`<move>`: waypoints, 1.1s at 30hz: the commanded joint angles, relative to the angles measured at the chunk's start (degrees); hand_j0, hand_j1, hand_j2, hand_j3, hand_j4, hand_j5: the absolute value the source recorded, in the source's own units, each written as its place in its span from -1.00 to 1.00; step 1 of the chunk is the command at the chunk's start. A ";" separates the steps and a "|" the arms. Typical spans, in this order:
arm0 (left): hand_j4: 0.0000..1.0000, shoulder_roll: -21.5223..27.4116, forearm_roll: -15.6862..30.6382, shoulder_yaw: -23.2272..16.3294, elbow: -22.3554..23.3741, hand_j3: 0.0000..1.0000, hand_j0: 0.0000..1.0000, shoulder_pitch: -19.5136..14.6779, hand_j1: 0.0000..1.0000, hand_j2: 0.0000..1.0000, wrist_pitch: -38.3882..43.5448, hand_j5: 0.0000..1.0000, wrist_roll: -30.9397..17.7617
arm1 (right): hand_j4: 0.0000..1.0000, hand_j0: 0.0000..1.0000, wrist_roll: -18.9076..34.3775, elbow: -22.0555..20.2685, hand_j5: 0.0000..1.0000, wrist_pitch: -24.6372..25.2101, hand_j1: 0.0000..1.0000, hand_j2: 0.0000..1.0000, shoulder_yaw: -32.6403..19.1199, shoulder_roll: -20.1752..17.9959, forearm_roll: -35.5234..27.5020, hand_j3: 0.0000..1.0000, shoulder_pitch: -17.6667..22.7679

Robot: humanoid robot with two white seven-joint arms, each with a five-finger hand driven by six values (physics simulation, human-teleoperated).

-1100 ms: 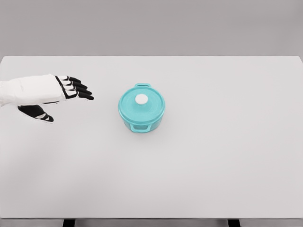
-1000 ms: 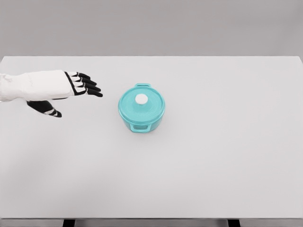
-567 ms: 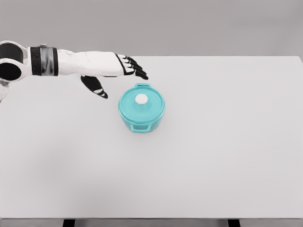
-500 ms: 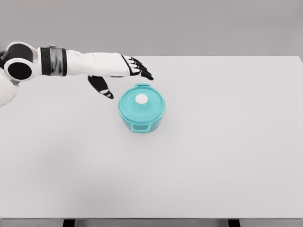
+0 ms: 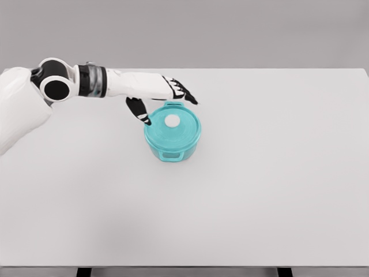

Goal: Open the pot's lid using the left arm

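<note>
Left hand [image 5: 164,95] poised at the pot [image 5: 172,137], lid [image 5: 172,127] on.
Head view: the fingers are spread and hold nothing, thumb hanging beside the rim; the pot sits mid-table [image 5: 277,190]. A misjudged close could miss the white knob [image 5: 172,120] or shove the pot. Open room lies all around, edges far off.

Teal pot [image 5: 172,137] stands upright left of centre on the white bench [image 5: 277,190], lid [image 5: 173,126] seated, white knob [image 5: 172,120] at lid centre. Left hand [image 5: 164,92] reaches in from the left, above the pot's far-left rim. Black fingers [image 5: 187,96] spread and extended, holding nothing; thumb [image 5: 139,109] hangs down beside the pot's left side. Contact with lid: cannot tell.
</note>
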 commanded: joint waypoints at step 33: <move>-0.05 -2.01 -1.47 -2.70 0.07 -0.05 -0.05 0.35 -0.05 -0.05 0.15 -0.05 0.03 | 1.00 1.00 0.02 0.00 1.00 -0.03 1.00 1.00 -0.03 -0.01 0.02 1.00 0.00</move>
